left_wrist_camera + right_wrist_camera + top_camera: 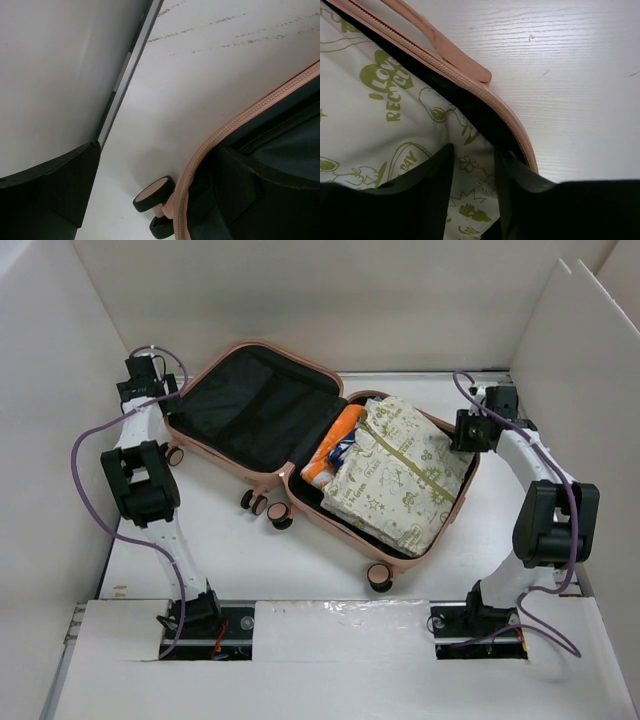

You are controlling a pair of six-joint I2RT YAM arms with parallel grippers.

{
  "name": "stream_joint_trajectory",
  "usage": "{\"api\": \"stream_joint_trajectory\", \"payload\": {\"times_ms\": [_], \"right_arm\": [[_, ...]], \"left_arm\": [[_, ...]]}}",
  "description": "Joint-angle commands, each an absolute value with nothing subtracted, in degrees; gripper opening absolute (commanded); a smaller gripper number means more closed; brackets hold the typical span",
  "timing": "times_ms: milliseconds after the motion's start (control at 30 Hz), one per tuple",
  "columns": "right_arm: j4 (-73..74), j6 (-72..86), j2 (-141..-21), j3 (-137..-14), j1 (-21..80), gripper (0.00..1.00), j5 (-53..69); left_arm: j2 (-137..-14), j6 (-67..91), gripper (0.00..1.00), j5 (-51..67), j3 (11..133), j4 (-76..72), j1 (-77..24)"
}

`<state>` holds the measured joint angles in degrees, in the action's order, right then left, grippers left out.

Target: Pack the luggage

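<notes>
Well, the pink luggage (255, 405) lay spread open on the white table (215, 555) between the two arms, its halves side by side. The far-left half showed only its black lining. The near-right half was filled with a cream cloth bag (400, 475) printed in green cartoons, and an orange packet (337, 438) was tucked along the hinge side. The left gripper (157, 150) sat at the outer edge of the empty half with its jaws spread wide. One finger was out over the table, the other over the lining, and the zippered rim and a small dark-and-pink wheel (152, 192) ran between them; it held nothing. The right gripper (472, 150) hung at the far corner of the packed half, right by the rim and a pink handle (445, 47). Its fingers were parted only narrowly above the printed cloth, and I couldn't make out whether they touched it.
</notes>
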<state>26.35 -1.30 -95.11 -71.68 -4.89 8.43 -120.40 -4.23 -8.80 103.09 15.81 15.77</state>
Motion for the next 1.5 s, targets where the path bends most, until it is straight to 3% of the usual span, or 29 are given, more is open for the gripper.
{"api": "stream_joint_trajectory", "payload": {"times_ms": [0,33,133,267,433,567,600,700,800,900,933,1033,1067,1133,1167,1467], "right_arm": [[26.97,-2.72,-92.2,-76.19,-4.83,0.46,3.53],[30.03,-4.03,-92.2,-79.42,-4.83,0.59,2.47],[36.36,-5.36,-92.72,-84.18,-4.83,0.8,-2.1],[38.85,-5.36,-91.94,-86.23,-6.94,0.91,-4.66],[38.32,-5.36,-90.88,-82.98,-8.7,0.93,-3.43],[35.96,-4.83,-92.37,-79.11,-10.63,0.94,0.51],[34.38,-4.83,-92.9,-78.32,-11.33,0.94,2.01],[31.65,-5.36,-95.62,-77.17,-11.34,0.94,8.77],[27.78,-5.36,-98.61,-77.17,-11.34,0.87,14.04],[25.22,-4.57,-100.98,-77.17,-11.34,0.68,15.99],[24.44,-3.87,-101.6,-77.69,-11.34,0.54,16.78],[22.51,-3.34,-102.3,-77.08,-11.34,0.28,19.15],[21.02,-2.56,-102.3,-75.25,-11.34,0.13,20.03],[19.43,-1.32,-102.3,-73.57,-11.34,0.04,22.22],[17.6,-0.8,-101.7,-72.52,-11.34,0.0,22.76],[13.1,4.3,-100.37,-67.41,-11.34,0.0,23.99]], "left_arm": [[-121.46,-3.52,0.85,-9.5,105.56,12.14,16.79],[-121.46,-3.52,0.8,-9.49,105.56,12.13,16.79],[-121.99,-2.99,0.73,-8.26,103.2,10.9,16.79],[-123.74,-2.37,0.64,-6.94,102.66,10.28,16.79],[-125.51,-2.37,0.48,-4.67,103.8,9.67,16.79],[-128.4,-1.85,0.18,-1.94,106.78,12.47,16.79],[-128.41,-1.85,0.0,-1.41,107.31,13.09,16.79],[-129.11,-2.37,0.0,-1.41,106.62,13.89,16.79],[-126.66,-2.37,0.0,-1.41,105.91,13.72,16.79],[-120.95,-4.21,0.0,-1.41,103.89,11.08,15.74],[-119.46,-5.09,0.0,-1.41,103.36,11.07,15.73],[-113.22,-9.47,0.0,-2.02,103.36,11.07,12.84],[-109.9,-10.36,0.0,-0.28,103.36,11.07,11.53],[-106.8,-11.86,0.0,0.52,103.36,12.56,10.03],[-105.48,-12.39,0.0,1.31,104.75,13.61,9.15],[-99.15,-18.19,0.0,4.92,117.76,35.04,-4.19]]}}
